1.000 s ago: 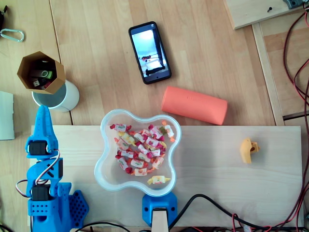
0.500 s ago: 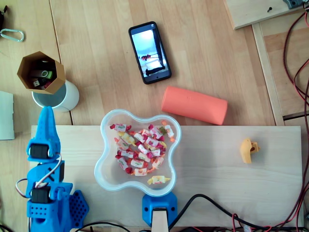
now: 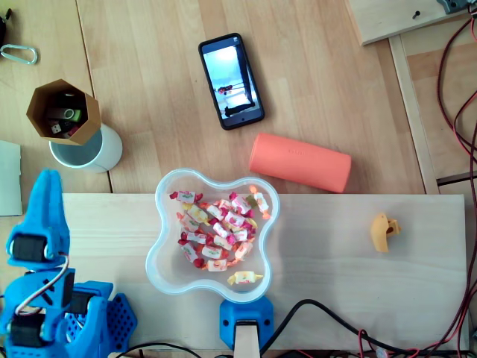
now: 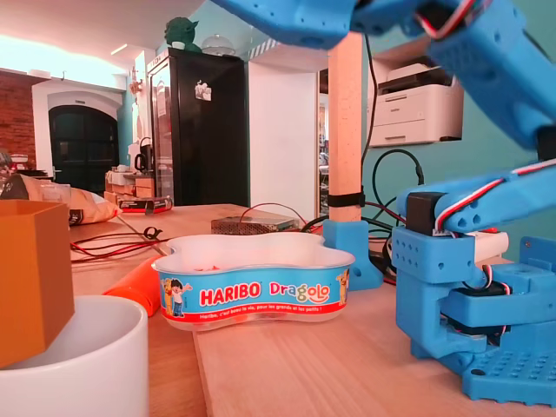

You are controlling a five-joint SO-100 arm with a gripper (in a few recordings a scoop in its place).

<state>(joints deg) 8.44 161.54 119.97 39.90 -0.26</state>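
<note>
The blue gripper [image 3: 45, 179], fingers drawn together and empty, hovers over the left end of the pale wooden board [image 3: 335, 253], its tip just beside the white round cup [image 3: 100, 153] and well apart from the clear lobed plastic sweet bowl [image 3: 160, 246], which leaves that bowl unobstructed from above.

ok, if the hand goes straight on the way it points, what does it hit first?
The hand points up the overhead view; first in line is probably the brown hexagonal pot in the white cup, though height is unclear.
</note>
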